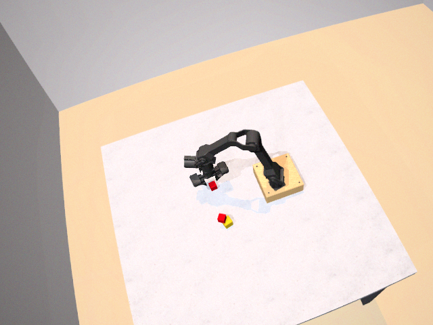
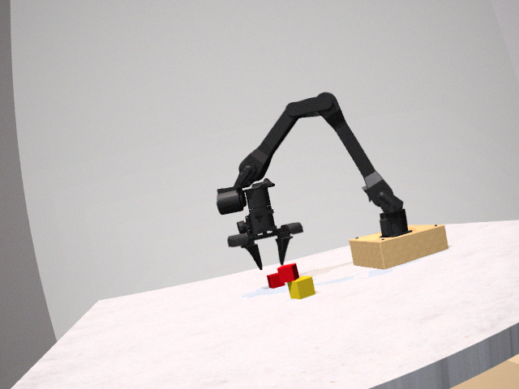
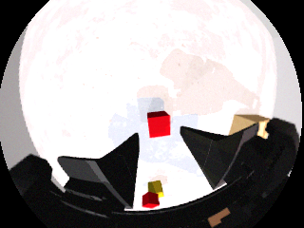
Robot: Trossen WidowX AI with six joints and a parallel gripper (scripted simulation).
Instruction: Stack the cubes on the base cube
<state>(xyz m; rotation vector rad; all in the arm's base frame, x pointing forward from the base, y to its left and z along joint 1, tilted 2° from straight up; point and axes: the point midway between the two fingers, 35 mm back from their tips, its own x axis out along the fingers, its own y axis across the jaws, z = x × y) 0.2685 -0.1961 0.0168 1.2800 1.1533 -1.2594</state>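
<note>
The yellow base cube (image 1: 228,223) (image 2: 302,288) (image 3: 156,187) stands on the table. One red cube (image 1: 221,217) (image 2: 287,272) (image 3: 150,200) rests on top of it, offset over one corner and overhanging; it looks level. The other red cube (image 1: 212,185) (image 2: 274,280) (image 3: 159,125) lies on the table by itself, apart from the yellow cube. My gripper (image 1: 210,181) (image 2: 271,267) (image 3: 160,131) is open and points down, with its fingertips above this lone red cube. Nothing is between the fingers. The fingertips are partly hidden in the top view.
The arm stands on a wooden block (image 1: 259,175) (image 2: 414,250) (image 3: 247,123) to the right of the cubes. The white table top (image 1: 181,265) (image 2: 201,335) carries the cubes and the block. The yellow cube and its red cube are nearer the exterior camera than the lone red cube.
</note>
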